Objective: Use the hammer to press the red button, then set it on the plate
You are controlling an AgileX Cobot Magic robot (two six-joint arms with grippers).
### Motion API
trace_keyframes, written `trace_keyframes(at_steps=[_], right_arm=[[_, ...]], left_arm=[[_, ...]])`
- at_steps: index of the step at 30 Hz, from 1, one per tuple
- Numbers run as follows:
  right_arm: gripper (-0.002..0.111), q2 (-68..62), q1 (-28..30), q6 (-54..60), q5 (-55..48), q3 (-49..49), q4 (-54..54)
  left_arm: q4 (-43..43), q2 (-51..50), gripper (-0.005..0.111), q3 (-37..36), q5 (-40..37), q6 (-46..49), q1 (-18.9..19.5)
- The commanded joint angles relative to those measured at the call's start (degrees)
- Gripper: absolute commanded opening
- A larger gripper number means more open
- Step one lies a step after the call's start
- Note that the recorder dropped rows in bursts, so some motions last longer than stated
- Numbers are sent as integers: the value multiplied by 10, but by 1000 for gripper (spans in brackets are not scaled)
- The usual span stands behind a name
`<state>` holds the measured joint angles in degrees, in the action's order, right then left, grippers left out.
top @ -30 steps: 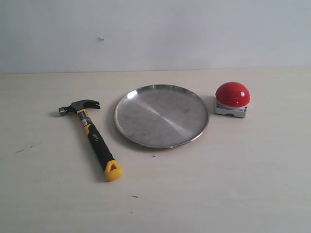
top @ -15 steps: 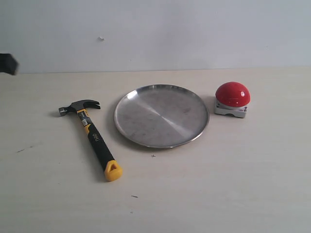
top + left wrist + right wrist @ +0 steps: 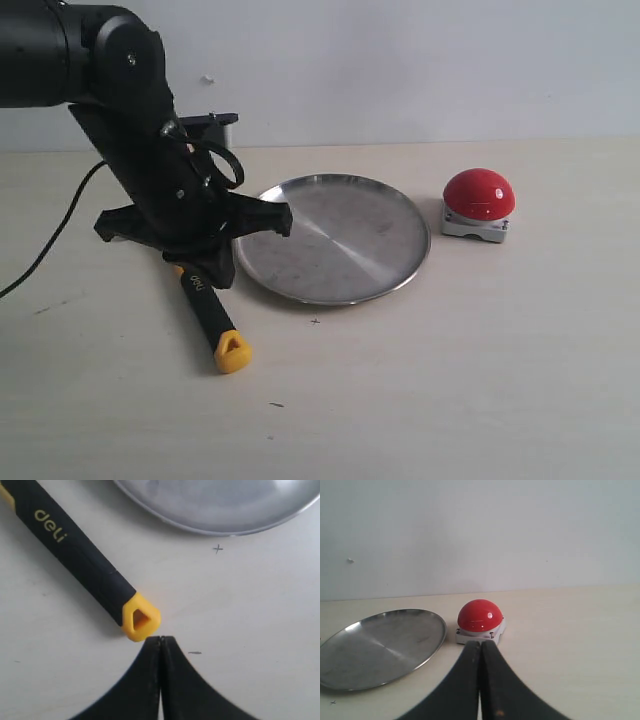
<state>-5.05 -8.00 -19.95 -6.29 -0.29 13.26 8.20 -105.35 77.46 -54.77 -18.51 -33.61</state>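
The plate (image 3: pixel 335 297) lies on the table (image 3: pixel 450 390) near the middle of the exterior view, and places here are read as clock hours from its centre. The button (image 3: pixel 479 194) stands at 2 o'clock, just beside the rim but apart from it. The hammer (image 3: pixel 205 305) lies flat on the table at 8 o'clock, off the plate. Its handle slants toward 5 o'clock and stops at the yellow end, and its head is hidden behind the left arm (image 3: pixel 130 130). That arm reaches in from 10 o'clock and hangs over the upper part of the hammer, with a black cable (image 3: pixel 50 240) trailing off toward 9 o'clock. In the left wrist view the left hand (image 3: pixel 160 640) has its two black fingers pressed together, holding nothing. Their tips appear just beside the yellow end of the hammer (image 3: pixel 80 565), with the rim of the plate (image 3: pixel 220 527) and a small cross mark (image 3: pixel 217 549) farther off. I cannot tell whether the tips touch the table. The right hand (image 3: pixel 480 642) is also closed tight and empty. It shows only in the right wrist view, where its tips point at the button (image 3: pixel 480 616), which sits beside the plate (image 3: pixel 380 647) before a pale wall (image 3: pixel 480 535).
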Motion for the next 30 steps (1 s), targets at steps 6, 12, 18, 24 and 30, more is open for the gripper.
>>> trace_keyframes(at_steps=[6,12,18,24,30], right_arm=[[0,1,3,2,2,3,0],[0,1,3,4,2,3,0],[0,1,3,2,2,3,0],[0,1,3,2,2,3,0],[0,1,3,2,2,3,0]], left_arm=[[1,-40,0,5,14,8,-2],[-3,-55,0,5,18,11,-2],[-1,-80,0,5,96,-23,-1],[-1,-84,0,7,154,-328,0],[12,-58,0,7,220,-344,29]])
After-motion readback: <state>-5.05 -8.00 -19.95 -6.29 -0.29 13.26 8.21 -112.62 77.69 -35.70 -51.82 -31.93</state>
